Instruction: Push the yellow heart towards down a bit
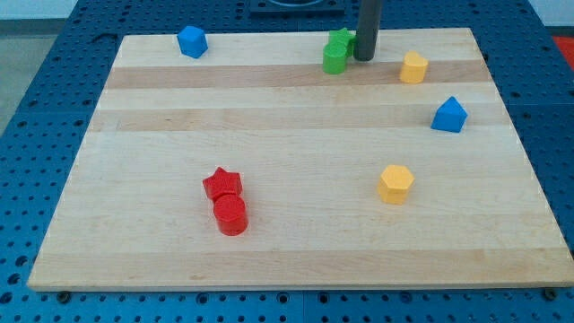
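Note:
The yellow heart lies near the view's top right on the wooden board. My tip rests on the board just to the left of it, with a small gap between them. The tip stands right beside two green blocks, a green star and a second green block in front of it. I cannot tell whether the tip touches the green blocks.
A yellow hexagonal block sits lower right. A blue block lies below and right of the heart, and another blue block at the top left. A red star touches a red cylinder at lower left.

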### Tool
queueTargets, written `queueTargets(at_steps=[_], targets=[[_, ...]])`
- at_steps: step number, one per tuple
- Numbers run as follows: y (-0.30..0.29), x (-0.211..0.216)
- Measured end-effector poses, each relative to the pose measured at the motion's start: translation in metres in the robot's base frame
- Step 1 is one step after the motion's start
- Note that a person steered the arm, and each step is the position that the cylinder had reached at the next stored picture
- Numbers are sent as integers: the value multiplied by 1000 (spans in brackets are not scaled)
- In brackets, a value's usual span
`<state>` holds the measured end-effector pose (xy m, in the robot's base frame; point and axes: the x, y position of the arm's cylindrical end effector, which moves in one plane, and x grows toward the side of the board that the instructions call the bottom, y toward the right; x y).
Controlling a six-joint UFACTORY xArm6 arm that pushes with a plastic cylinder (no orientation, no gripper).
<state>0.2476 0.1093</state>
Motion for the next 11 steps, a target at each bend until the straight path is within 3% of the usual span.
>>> queueTargets(at_steps=[4,11], targets=[[73,-5],[80,37]])
